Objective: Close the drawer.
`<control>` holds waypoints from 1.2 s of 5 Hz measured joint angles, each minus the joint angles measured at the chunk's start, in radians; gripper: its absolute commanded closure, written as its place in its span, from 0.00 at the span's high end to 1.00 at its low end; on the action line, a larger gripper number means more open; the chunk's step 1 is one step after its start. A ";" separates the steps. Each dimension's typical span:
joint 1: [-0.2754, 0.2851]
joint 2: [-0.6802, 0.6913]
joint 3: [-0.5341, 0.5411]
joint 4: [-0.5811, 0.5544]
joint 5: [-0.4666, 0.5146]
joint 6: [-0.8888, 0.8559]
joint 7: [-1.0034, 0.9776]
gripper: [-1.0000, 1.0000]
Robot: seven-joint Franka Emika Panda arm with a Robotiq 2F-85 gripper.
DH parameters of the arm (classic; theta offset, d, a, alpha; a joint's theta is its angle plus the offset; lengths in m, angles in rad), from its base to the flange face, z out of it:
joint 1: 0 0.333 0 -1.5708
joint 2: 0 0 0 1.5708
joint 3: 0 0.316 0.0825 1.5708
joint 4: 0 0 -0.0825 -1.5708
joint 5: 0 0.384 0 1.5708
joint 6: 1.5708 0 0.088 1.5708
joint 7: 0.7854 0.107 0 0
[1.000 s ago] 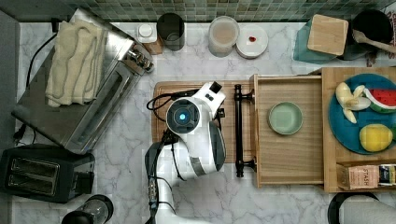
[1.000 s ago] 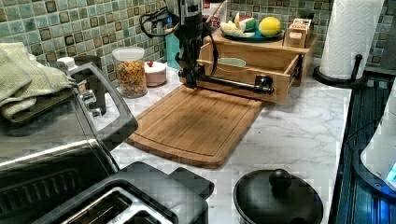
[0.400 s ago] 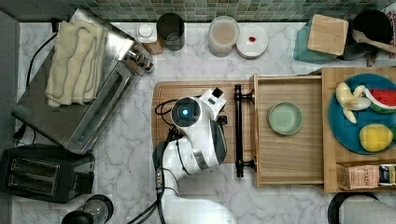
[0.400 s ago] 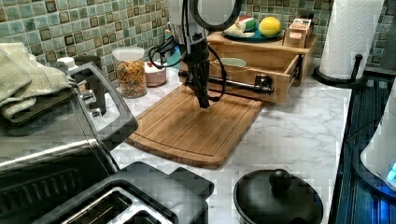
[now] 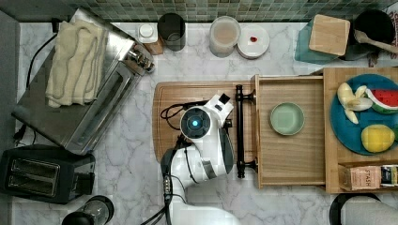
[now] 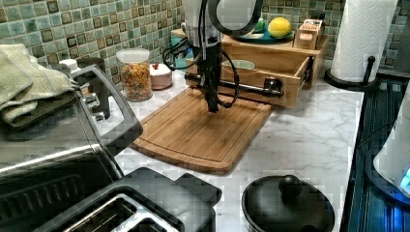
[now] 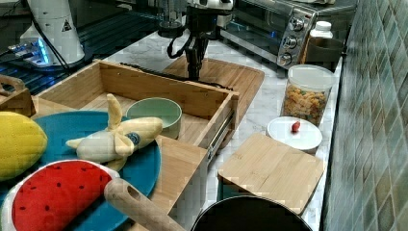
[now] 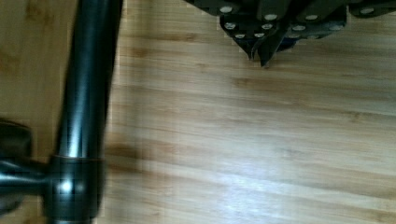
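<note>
1. The gripper is hanging with its fingers pressed together, holding nothing, tips just above the wooden cutting board.
2. The black bar handle is sitting just beside them, apart, as the wrist view is showing.
3. The drawer is standing pulled out over the marble counter, carrying a green bowl.
4. The right view is showing a cereal jar.

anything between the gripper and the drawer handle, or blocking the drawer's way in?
Nothing visible. The gripper hangs over the cutting board beside the black bar handle, with an open gap between. The green bowl sits inside the drawer, below its rims.
</note>
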 measured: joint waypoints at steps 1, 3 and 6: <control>-0.040 -0.040 -0.011 -0.002 0.000 -0.051 0.000 0.00; -0.122 -0.040 -0.049 0.012 0.021 -0.040 -0.159 0.00; -0.242 -0.010 -0.082 0.045 0.067 0.001 -0.300 0.00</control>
